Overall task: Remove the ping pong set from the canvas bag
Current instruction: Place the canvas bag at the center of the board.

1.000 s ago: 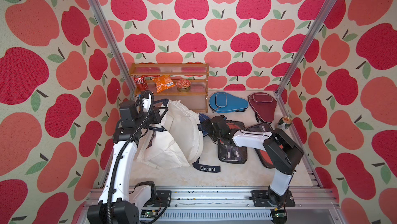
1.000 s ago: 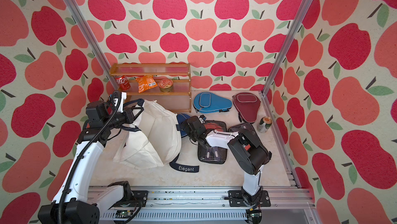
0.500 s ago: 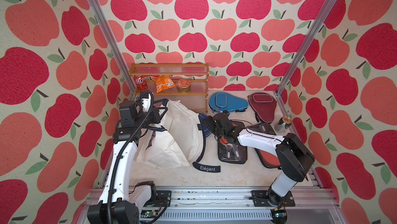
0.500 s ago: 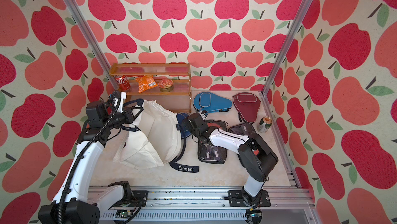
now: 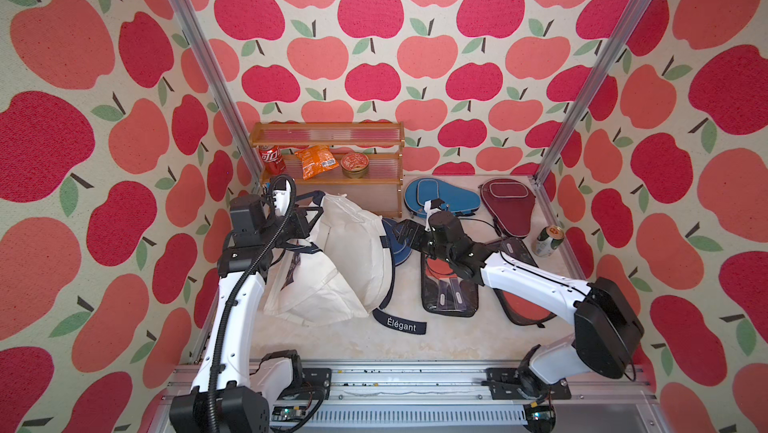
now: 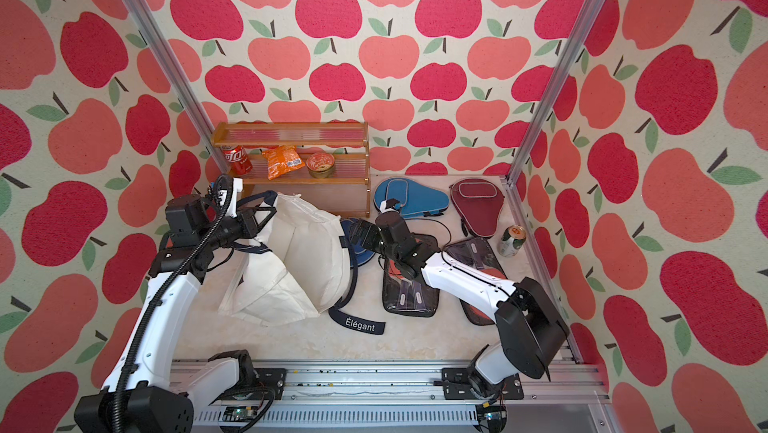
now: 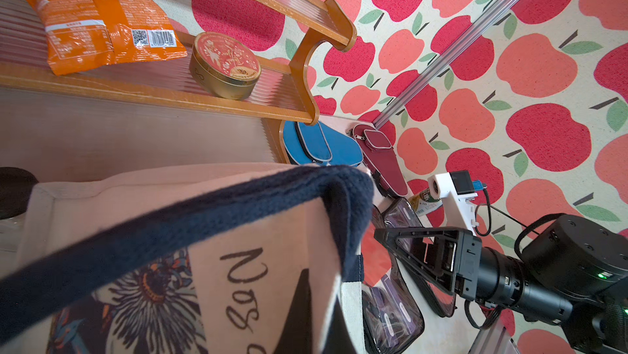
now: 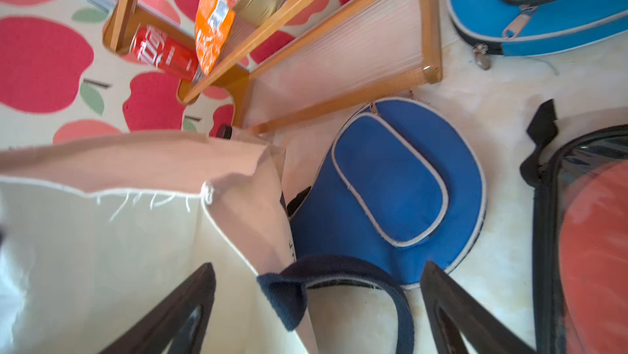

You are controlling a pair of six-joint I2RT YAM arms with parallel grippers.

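The left gripper (image 5: 309, 219) is pressed together on the top edge of the canvas bag (image 5: 349, 260), pinching it beside the navy handle (image 7: 204, 213) and holding that side up off the table (image 5: 457, 335), while the rest of the bag slumps on its side with its mouth facing the right arm. The dark blue paddle case (image 8: 390, 192) lies flat on the table at that mouth: its round end is out in the open, and its narrow end is hidden under the bag's edge. The right gripper (image 8: 317, 267) hangs just over this spot with its fingers (image 8: 176, 315) spread wide and the bag's edge and its navy strap between them; whether they touch cloth or case cannot be told. Farther back lie a light blue case (image 5: 440, 198) and a maroon case (image 5: 505, 202), with a clear pouch (image 5: 449, 289) of red paddles under the right arm and a green can (image 5: 548, 240) near the corner post.
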